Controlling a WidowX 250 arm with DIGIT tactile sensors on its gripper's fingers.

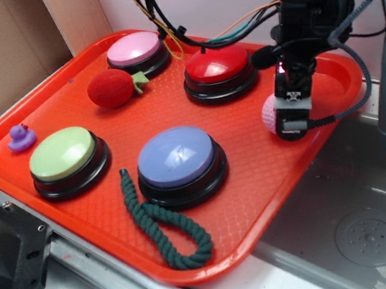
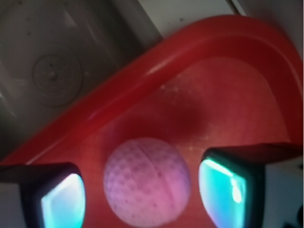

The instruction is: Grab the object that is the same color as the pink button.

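The small pale pink knitted ball (image 1: 270, 114) lies on the orange-red tray (image 1: 259, 200) near its right rim, partly hidden behind my gripper (image 1: 289, 117) in the exterior view. In the wrist view the ball (image 2: 146, 180) sits between the two fingertips (image 2: 223, 190), with a gap on each side. The jaws stand open around it and touch neither side. The pink button (image 1: 135, 50) with its black base stands at the tray's far side.
On the tray are a red button (image 1: 218, 68), a lavender-blue button (image 1: 178, 160), a green button (image 1: 64, 156), a red fuzzy strawberry (image 1: 112, 88), a tiny purple duck (image 1: 21, 137) and a dark green rope (image 1: 163, 229). A metal sink (image 1: 366, 235) lies right of the tray.
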